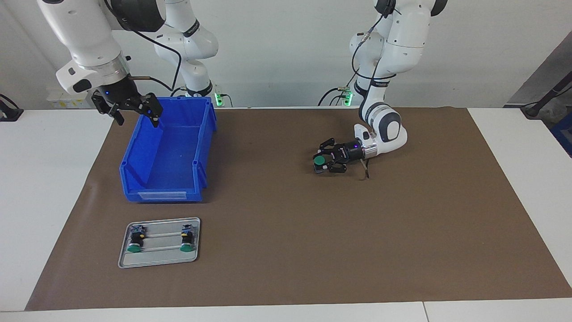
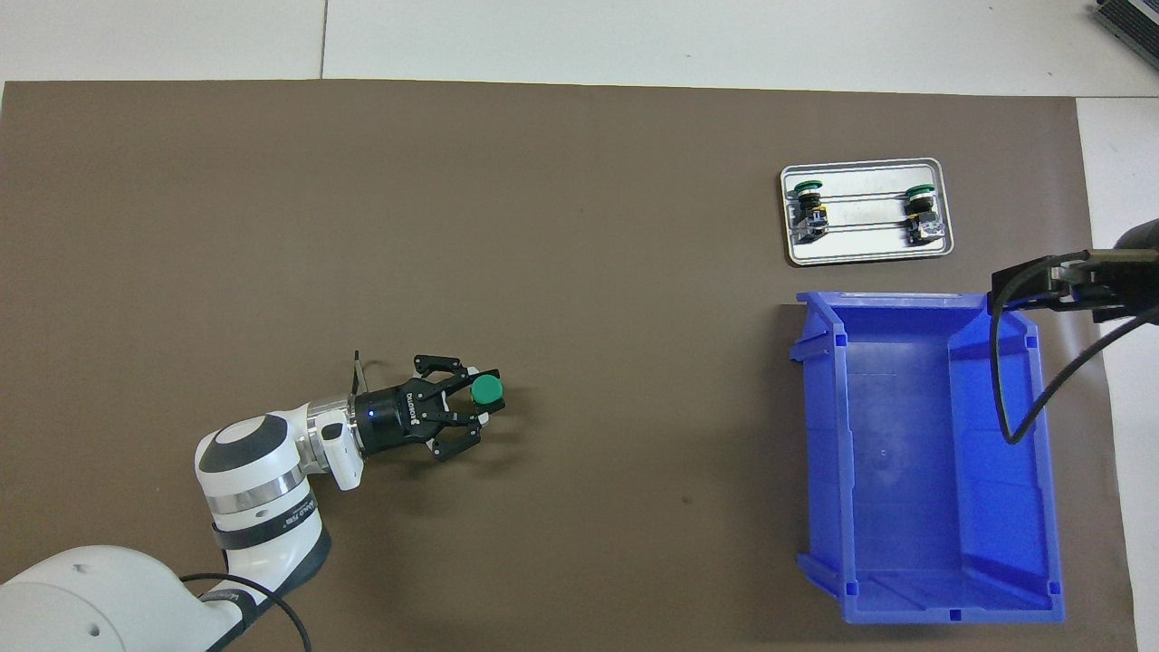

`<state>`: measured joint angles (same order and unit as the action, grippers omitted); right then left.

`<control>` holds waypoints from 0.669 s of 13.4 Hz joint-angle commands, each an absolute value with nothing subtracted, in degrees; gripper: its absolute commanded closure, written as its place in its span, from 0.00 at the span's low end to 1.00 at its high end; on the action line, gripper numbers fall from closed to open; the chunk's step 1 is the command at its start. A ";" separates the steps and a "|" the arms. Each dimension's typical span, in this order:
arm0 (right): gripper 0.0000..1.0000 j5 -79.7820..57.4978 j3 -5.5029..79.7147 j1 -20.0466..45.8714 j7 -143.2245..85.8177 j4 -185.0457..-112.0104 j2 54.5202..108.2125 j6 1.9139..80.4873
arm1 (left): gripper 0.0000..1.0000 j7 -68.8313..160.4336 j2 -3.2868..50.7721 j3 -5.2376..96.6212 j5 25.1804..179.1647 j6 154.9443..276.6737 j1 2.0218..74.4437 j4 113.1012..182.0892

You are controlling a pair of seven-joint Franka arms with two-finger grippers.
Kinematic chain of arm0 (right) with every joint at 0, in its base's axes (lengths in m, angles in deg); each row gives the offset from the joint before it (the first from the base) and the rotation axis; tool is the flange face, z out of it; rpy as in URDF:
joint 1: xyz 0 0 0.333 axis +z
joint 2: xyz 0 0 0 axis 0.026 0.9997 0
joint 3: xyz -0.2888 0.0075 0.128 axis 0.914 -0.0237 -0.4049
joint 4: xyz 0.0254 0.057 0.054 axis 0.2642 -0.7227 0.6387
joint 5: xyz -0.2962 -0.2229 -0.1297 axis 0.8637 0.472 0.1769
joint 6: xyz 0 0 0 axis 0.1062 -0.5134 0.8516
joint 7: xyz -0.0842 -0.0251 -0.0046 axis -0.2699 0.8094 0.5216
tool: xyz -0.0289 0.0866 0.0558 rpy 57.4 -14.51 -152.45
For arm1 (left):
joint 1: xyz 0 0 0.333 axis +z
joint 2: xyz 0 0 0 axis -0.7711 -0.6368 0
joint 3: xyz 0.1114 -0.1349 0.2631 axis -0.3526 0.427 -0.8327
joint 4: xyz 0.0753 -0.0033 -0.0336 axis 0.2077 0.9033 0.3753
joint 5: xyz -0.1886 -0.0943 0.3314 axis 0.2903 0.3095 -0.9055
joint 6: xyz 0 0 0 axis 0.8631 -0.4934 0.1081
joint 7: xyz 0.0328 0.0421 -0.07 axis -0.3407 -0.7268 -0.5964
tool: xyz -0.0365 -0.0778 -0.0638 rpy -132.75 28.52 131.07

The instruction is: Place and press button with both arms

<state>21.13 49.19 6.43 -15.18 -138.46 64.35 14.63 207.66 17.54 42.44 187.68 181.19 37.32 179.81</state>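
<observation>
A button with a green cap (image 1: 319, 160) stands upright on the brown mat (image 1: 286, 250) toward the left arm's end of the table. My left gripper (image 1: 322, 163) lies low and level over the mat, its fingers closed around the button's body. It also shows in the overhead view (image 2: 484, 403), with the green cap (image 2: 486, 389) between the fingertips. My right gripper (image 1: 134, 114) hangs open and empty in the air over the rim of the blue bin (image 1: 134, 165) at the right arm's end. Only that arm's wrist (image 2: 1087, 276) shows in the overhead view.
The blue bin (image 2: 1005, 507) holds nothing I can see. A small grey metal tray (image 1: 158, 261) lies on the mat farther from the robots than the bin, with two more green-capped buttons (image 1: 135, 239) (image 1: 187, 239) lying on it. White table surface borders the mat.
</observation>
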 commanded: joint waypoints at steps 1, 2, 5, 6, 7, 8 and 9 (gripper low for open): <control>0.00 21.03 48.96 6.15 -16.31 -139.70 63.04 14.39 | 0.74 209.60 17.28 42.22 188.83 179.65 37.35 180.95; 0.00 21.03 48.88 6.15 -16.31 -139.70 63.04 14.39 | 0.67 209.69 17.28 42.22 188.83 179.56 37.44 181.04; 0.00 20.94 48.96 6.15 -16.31 -139.70 63.04 14.39 | 0.54 209.60 17.37 42.22 188.83 179.47 37.53 181.39; 0.00 20.94 48.96 6.15 -16.31 -139.70 63.04 14.39 | 0.53 209.69 17.37 42.22 188.83 179.47 37.44 181.57; 0.00 21.03 48.96 6.15 -16.31 -139.70 63.04 14.39 | 0.50 209.69 17.37 42.22 188.75 179.47 37.53 181.74; 0.00 20.94 48.96 6.15 -16.31 -139.70 63.04 14.39 | 0.50 209.69 17.45 42.22 188.74 179.47 37.53 181.75; 0.00 20.94 48.96 6.15 -16.31 -139.70 63.04 14.39 | 0.47 209.69 17.46 42.22 188.74 179.47 37.53 181.75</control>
